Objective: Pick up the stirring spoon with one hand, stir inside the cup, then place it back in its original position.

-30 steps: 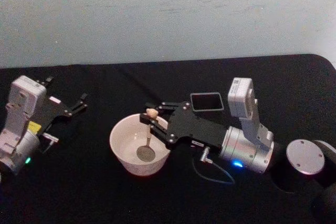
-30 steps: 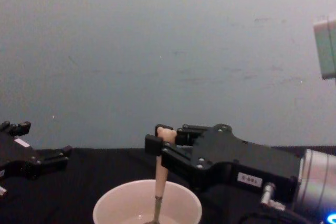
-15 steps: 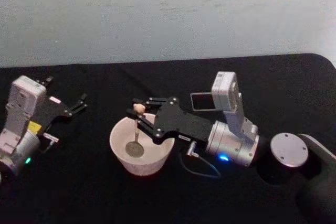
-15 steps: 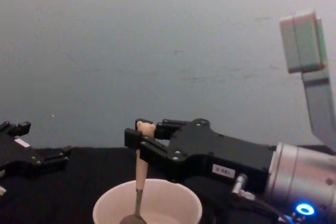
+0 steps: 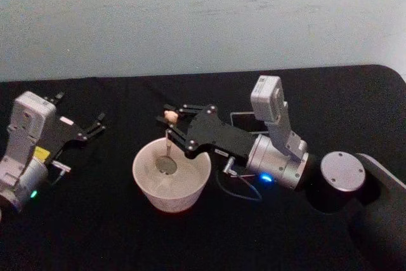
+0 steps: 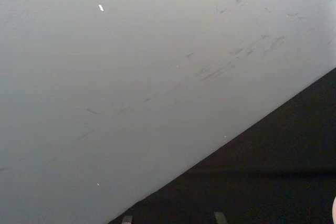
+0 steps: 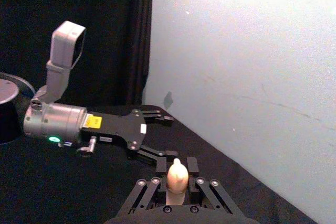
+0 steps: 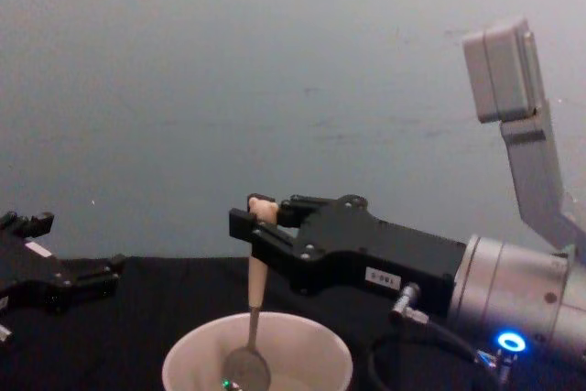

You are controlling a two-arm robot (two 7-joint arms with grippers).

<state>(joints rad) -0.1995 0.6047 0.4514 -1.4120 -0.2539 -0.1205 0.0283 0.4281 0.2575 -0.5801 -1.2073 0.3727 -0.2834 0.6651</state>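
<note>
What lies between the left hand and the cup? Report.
Bare black table, in the head view. The left hand is parked; the right hand holds the stirring spoon in the cup.

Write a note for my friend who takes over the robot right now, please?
Right gripper: shut on the spoon near the top of its handle, holding it upright with the round end down inside the cup.
Left gripper: open, holding nothing, parked off to the left, away from the cup.
Holder: on the table behind the right arm.
Done: spoon picked up and put into the cup.
Left: finish stirring, then set the spoon back in the holder.
</note>
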